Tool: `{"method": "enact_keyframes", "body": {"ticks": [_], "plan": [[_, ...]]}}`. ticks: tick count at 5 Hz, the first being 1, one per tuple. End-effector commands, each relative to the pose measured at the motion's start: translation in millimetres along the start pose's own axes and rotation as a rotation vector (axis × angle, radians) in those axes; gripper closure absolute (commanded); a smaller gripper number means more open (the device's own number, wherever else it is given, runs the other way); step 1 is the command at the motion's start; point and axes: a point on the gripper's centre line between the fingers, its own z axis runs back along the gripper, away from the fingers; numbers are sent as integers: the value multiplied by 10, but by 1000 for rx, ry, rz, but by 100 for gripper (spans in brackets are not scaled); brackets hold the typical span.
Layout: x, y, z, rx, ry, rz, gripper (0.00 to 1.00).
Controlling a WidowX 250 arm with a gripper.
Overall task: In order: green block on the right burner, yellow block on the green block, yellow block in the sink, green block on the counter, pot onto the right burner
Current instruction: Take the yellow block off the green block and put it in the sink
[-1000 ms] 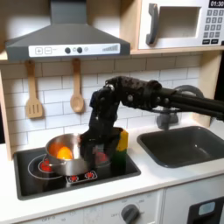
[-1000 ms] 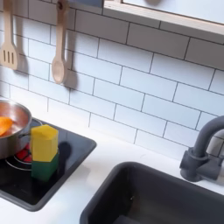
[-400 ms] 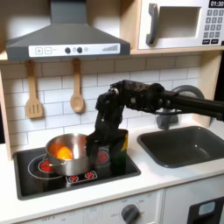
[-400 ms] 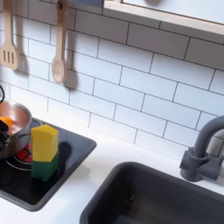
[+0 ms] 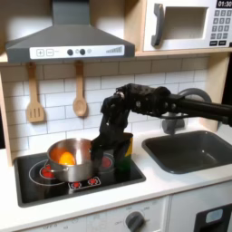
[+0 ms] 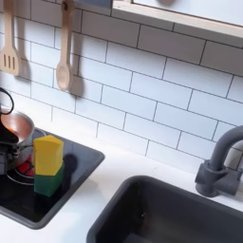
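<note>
Reaching down over the black cooktop (image 5: 54, 186) in the first exterior view, the black gripper (image 5: 98, 156) hangs beside the shiny round steel pot (image 5: 70, 158), which holds a rounded orange piece (image 5: 65, 158); its jaw state cannot be told. In the second exterior view, the small bright yellow block (image 6: 47, 154) sits stacked on the small bright green cube (image 6: 48, 179) on the cooktop, left of the dark grey basin (image 6: 176, 214)
</note>
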Motion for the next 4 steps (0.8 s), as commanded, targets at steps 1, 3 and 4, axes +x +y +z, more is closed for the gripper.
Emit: {"method": "enact_keyframes", "body": {"ticks": [1,3,4], "plan": [[247,-22,-60,6,-15,38,0],[385,-2,-64,8,-26,74,0],[345,-45,-59,-5,-12,83,0]]}}
